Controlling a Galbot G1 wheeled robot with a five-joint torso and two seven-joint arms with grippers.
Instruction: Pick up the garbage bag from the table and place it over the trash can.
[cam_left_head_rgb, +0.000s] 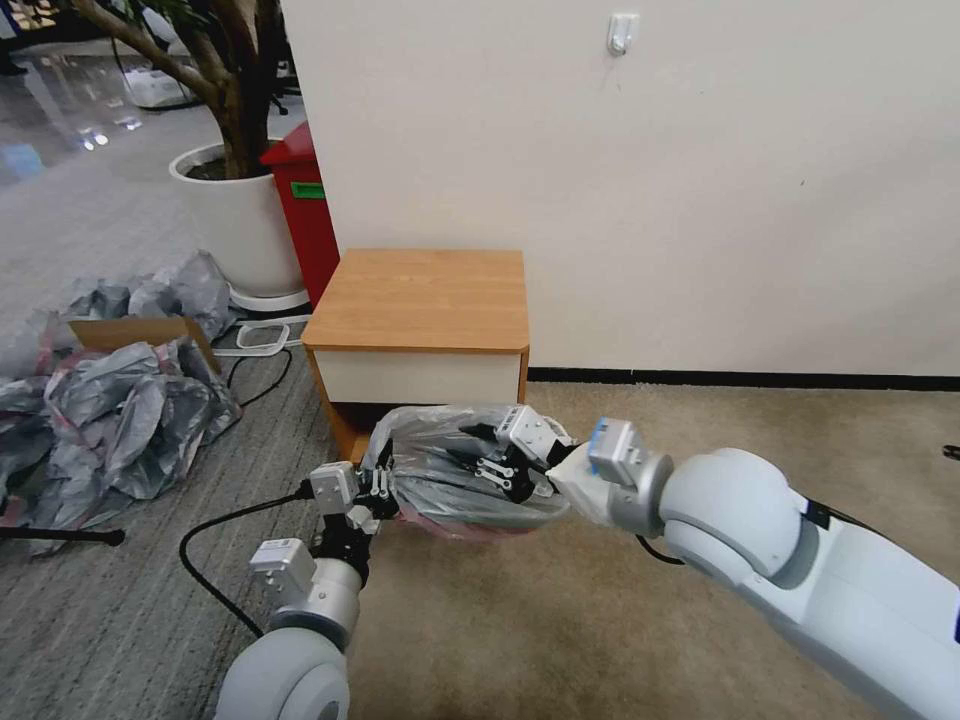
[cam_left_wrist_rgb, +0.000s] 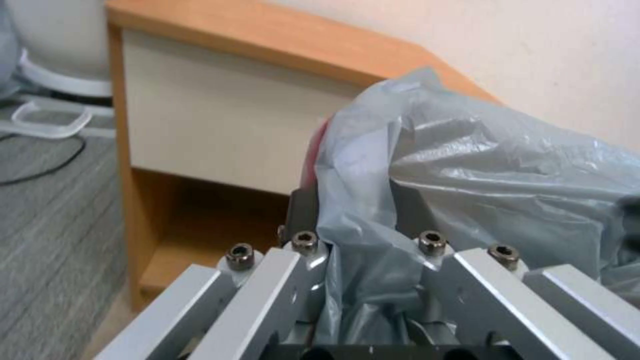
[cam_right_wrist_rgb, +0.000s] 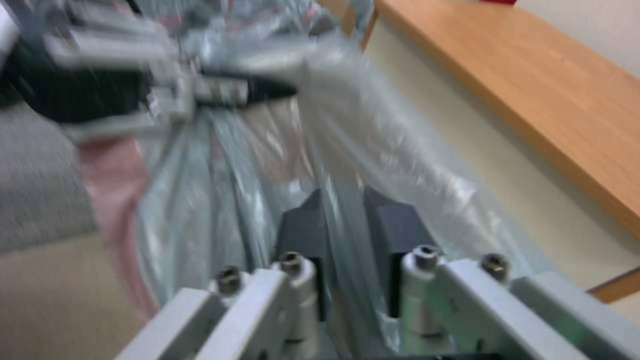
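You have the garbage bag off the table now: it hangs in the air just in front of the nightstand's cream drawer front, stretched between your two grippers and low over the carpet. The left gripper holds the bag's left end, and in the left wrist view the grey film is gathered between its dark pads, so those jaws are pinching plastic. The right gripper reaches in from the other side. In the right wrist view its two dark pads stand close together with a fold of film running through the narrow gap, so I judge that it grips the bag too, though that view is smeared and the contact is hard to confirm.

Holding two opposite points like this makes sense for the job. It pulls the mouth apart, and the pink rim sags along the lower edge, where it could be drawn down over a bin's rim.

The table top is bare wood, which fits the pick-up being done. What I cannot place is the trash can. A pale curved edge under the bag may be its rim, but the film covers too much to be sure. Beside the table stand a red bin and a white plant pot, and neither is your target.
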